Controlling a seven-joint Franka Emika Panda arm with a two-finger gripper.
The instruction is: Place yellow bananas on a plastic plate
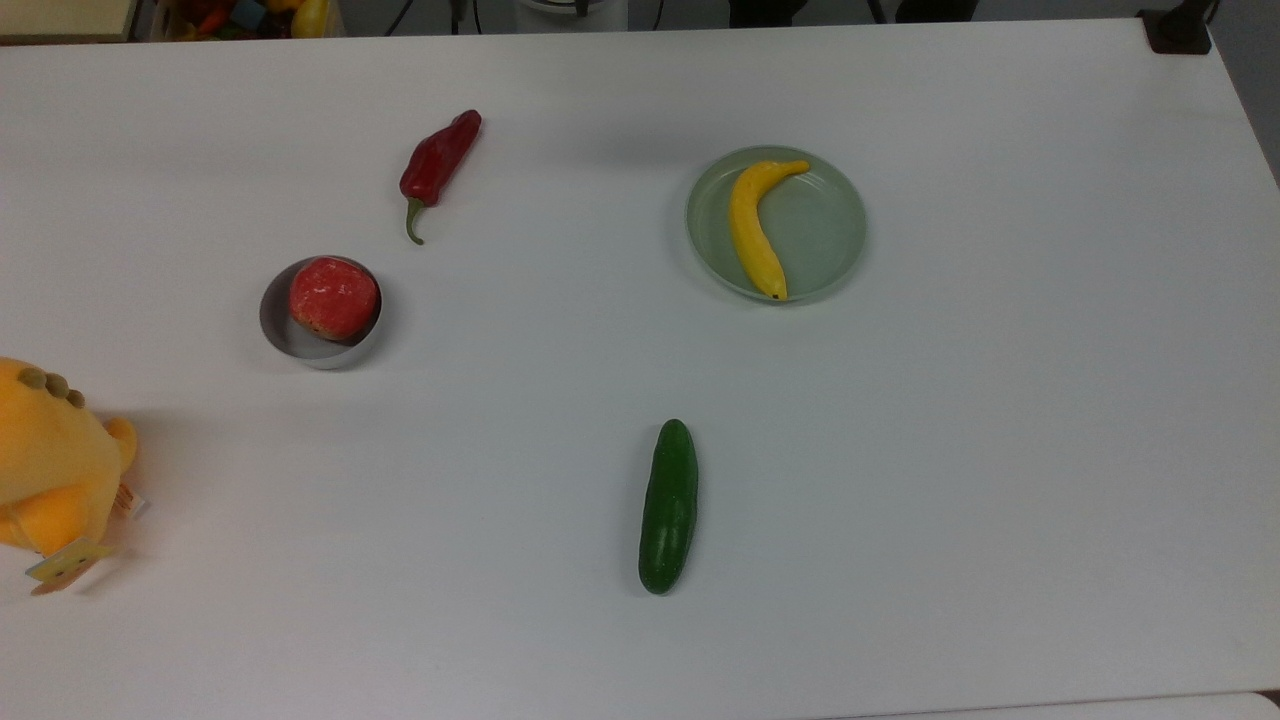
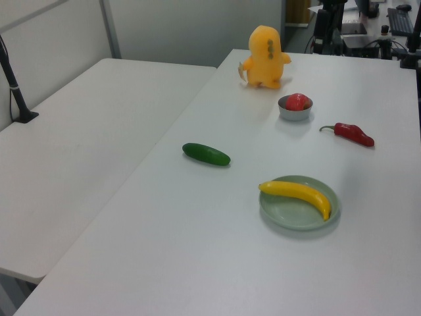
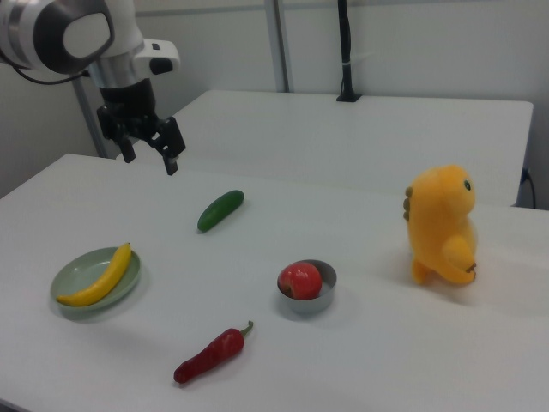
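The yellow banana (image 1: 752, 232) lies curved inside the pale green plate (image 1: 832, 232), toward the top view's left side of the dish. The left view has the banana (image 2: 297, 193) lying across the plate (image 2: 296, 220), and in the right view the banana (image 3: 99, 276) rests on the plate (image 3: 75, 269) too. My gripper (image 3: 151, 161) hangs high above the table in the right view, up and to the right view's right of the plate. It is open, nothing sits between its fingers (image 3: 171, 163), and it is well apart from the banana.
A dark green cucumber (image 1: 669, 506) lies near the table's middle. A red chili pepper (image 1: 438, 160), a round metal tin (image 1: 320, 345) with a red fruit (image 1: 333, 296), and an orange-yellow plush toy (image 1: 50, 460) sit toward the top view's left. A second white table (image 2: 85, 151) adjoins.
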